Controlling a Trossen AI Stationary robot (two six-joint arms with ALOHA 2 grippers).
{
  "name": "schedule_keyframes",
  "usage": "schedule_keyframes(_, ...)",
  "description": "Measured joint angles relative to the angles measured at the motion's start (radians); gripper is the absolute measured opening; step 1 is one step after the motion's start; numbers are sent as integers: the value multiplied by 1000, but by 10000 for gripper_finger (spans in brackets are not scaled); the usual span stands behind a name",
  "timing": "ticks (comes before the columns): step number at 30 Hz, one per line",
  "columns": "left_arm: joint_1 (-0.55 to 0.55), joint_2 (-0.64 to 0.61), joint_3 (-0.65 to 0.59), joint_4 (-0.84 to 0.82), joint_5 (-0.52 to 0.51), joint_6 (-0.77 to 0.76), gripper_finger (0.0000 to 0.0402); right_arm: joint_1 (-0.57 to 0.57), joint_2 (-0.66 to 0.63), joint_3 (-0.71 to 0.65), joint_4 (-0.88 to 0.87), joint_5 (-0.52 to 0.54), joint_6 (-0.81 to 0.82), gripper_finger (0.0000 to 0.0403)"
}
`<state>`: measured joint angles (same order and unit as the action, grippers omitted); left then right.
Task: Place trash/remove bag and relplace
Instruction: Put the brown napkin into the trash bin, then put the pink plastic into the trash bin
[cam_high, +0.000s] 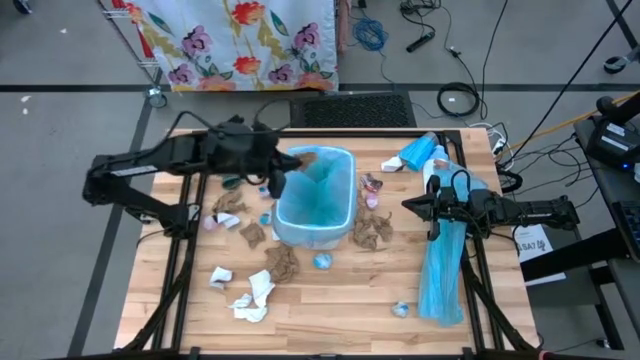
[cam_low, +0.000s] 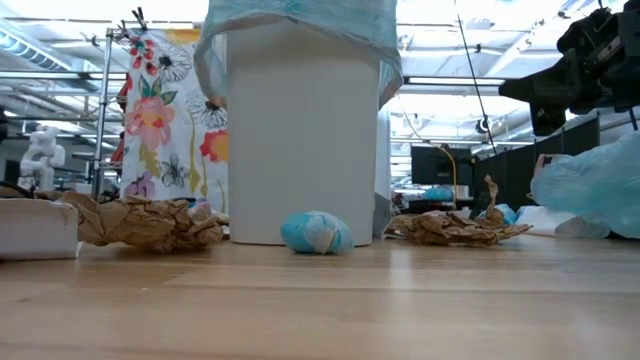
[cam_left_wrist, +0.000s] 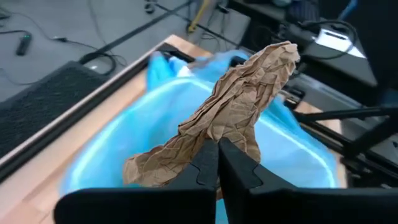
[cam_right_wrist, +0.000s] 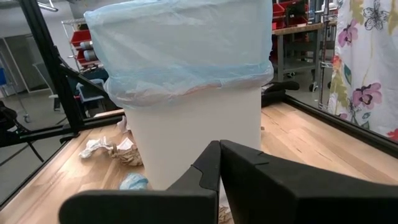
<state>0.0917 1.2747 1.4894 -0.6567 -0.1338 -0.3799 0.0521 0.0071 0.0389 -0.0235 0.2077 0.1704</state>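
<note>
A white bin (cam_high: 315, 195) lined with a light-blue bag stands at the table's middle. My left gripper (cam_high: 278, 183) hangs over the bin's left rim, shut on a crumpled brown paper wad (cam_left_wrist: 239, 109). Below it, the left wrist view shows the blue bag's opening (cam_left_wrist: 292, 155). More trash lies on the table around the bin: brown wads (cam_high: 283, 262) (cam_high: 372, 232), white tissue (cam_high: 252, 298) and a blue scrap (cam_high: 323, 261). My right gripper (cam_high: 415, 205) waits shut to the bin's right, level and facing the bin (cam_right_wrist: 186, 93). My left gripper pinches the brown wad's lower middle (cam_left_wrist: 214, 134) between its two fingertips. The fingers come from the table's left and slant downward. The wad is lifted clear. It sticks out beyond the fingers over the lined opening, with one crumpled end (cam_left_wrist: 143, 171) drooping to the side.
A long light-blue plastic strip (cam_high: 442, 270) lies along the table's right side under the right arm. Another blue bundle (cam_high: 420, 152) sits at the far right corner. A floral cloth (cam_high: 240, 40) hangs beyond the far edge. Bare wood shows along the near edge (cam_high: 330, 320).
</note>
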Motion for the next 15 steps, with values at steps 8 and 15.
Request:
schedule_keyframes(8,1,61,9,0,4,27,87,0,0,0,0,0,0,0)
schedule_keyframes(15,0,37,9,-6,2,27,115,0,0,0,0,0,0,0)
